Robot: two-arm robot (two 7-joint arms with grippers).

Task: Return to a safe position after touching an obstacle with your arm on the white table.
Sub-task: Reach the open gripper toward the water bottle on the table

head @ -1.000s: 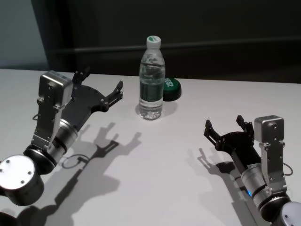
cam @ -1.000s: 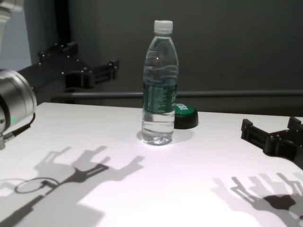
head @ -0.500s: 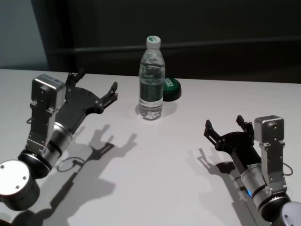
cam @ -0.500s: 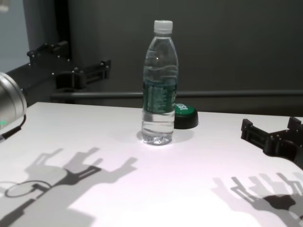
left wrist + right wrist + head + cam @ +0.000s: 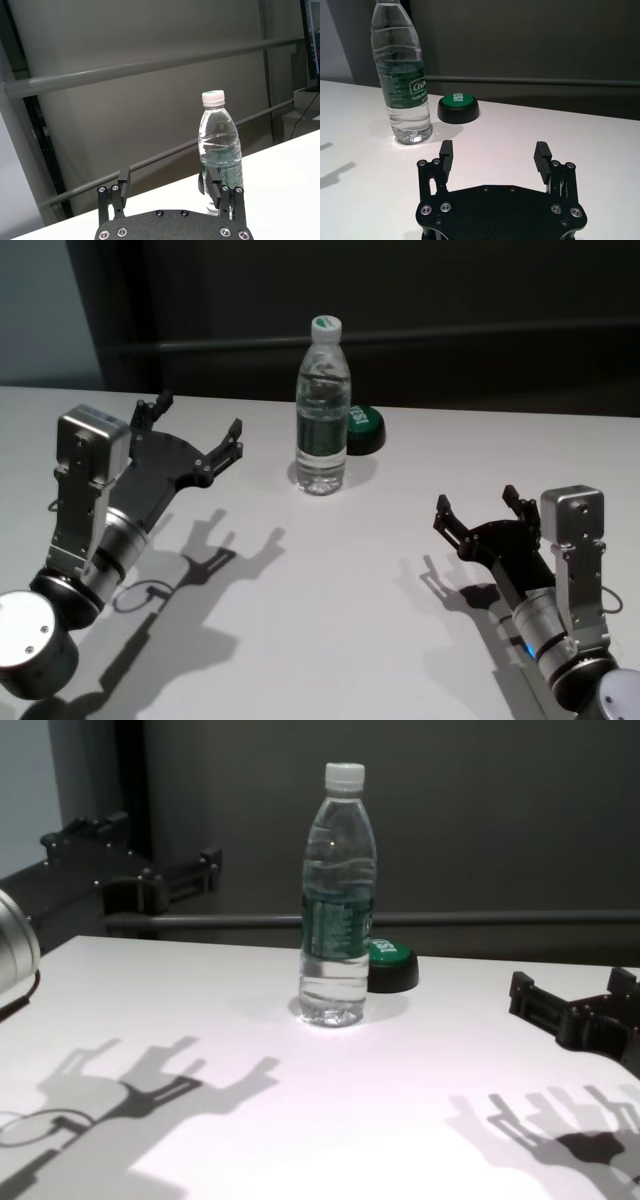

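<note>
Retreat advice: left gripper [image 5: 190, 435], fingers spread wide and empty, should draw away from upright water bottle [image 5: 322, 410] over white table [image 5: 340, 590]; right gripper [image 5: 478, 508] parked, likewise open.

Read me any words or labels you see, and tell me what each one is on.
"TEST": white letters on the round green-topped black button.
"C'est...": partly legible white brand script on the dark green label band of the tall clear plastic bottle.
Smaller print on that label: unreadable.

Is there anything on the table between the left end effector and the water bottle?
No. In the head view, only bare white table separates the open left end effector from the water bottle.
</note>
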